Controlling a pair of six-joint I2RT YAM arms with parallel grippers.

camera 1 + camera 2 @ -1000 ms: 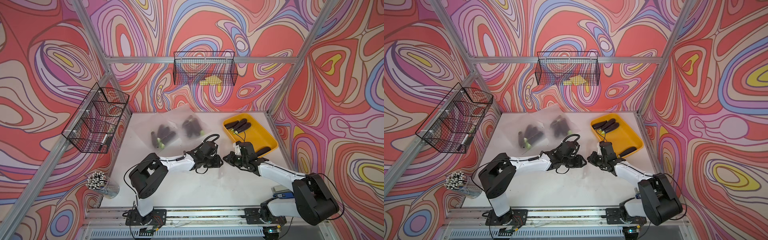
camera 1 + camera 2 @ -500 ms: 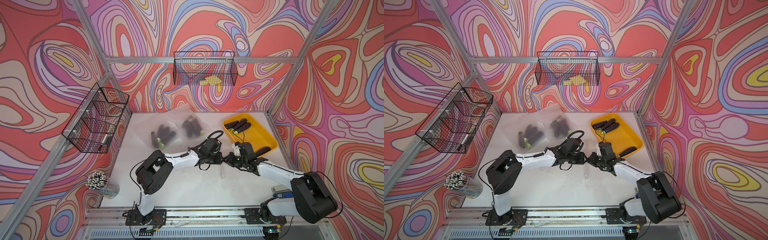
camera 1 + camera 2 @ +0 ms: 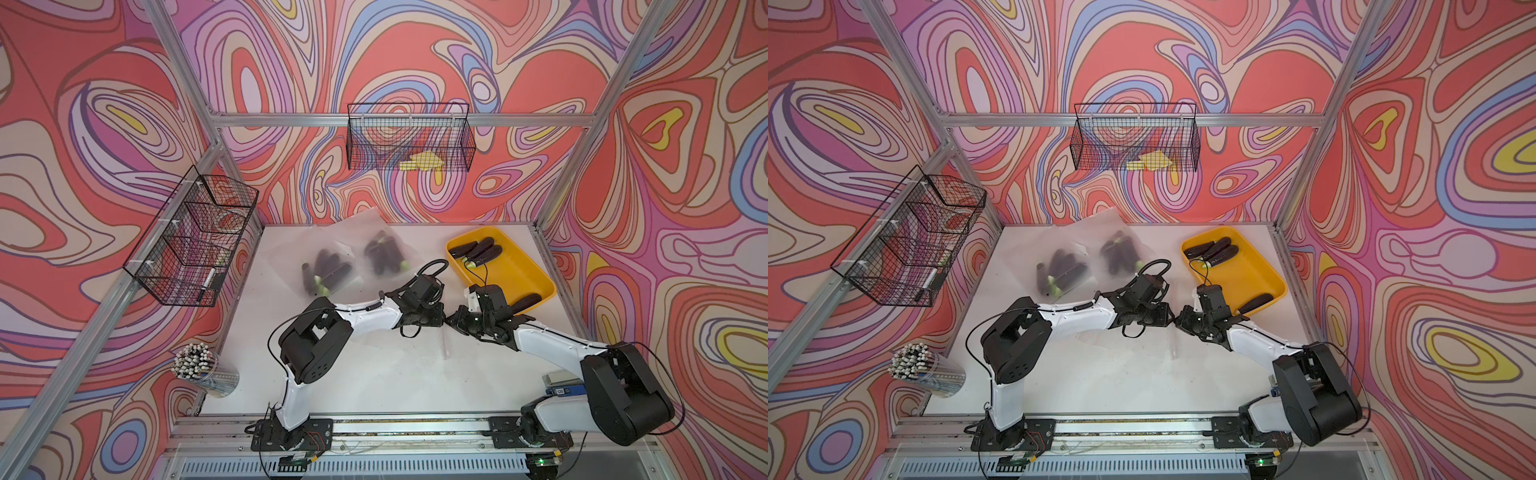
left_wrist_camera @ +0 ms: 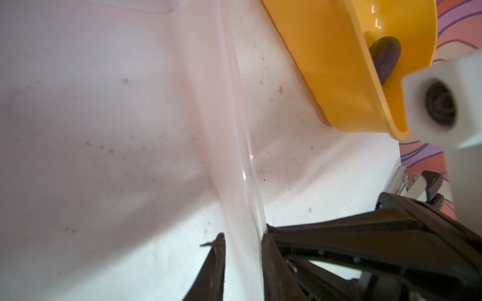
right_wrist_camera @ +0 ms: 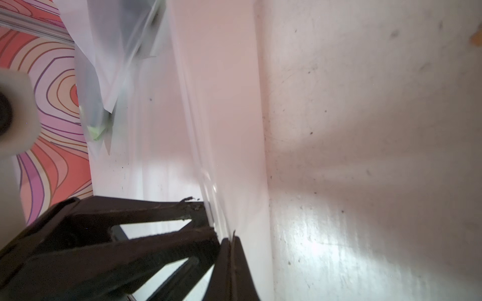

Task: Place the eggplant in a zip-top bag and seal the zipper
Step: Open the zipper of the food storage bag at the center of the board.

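Barely made out clear zip-top bag (image 4: 234,130) on scuffed table (image 3: 374,374): pinched by right gripper (image 5: 228,234), narrowly straddled by left gripper (image 4: 242,242); swirled walls (image 3: 415,62).

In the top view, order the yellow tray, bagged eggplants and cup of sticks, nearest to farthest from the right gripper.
1. yellow tray, on the right, beside the right gripper.
2. bagged eggplants, back centre.
3. cup of sticks, front-left corner.
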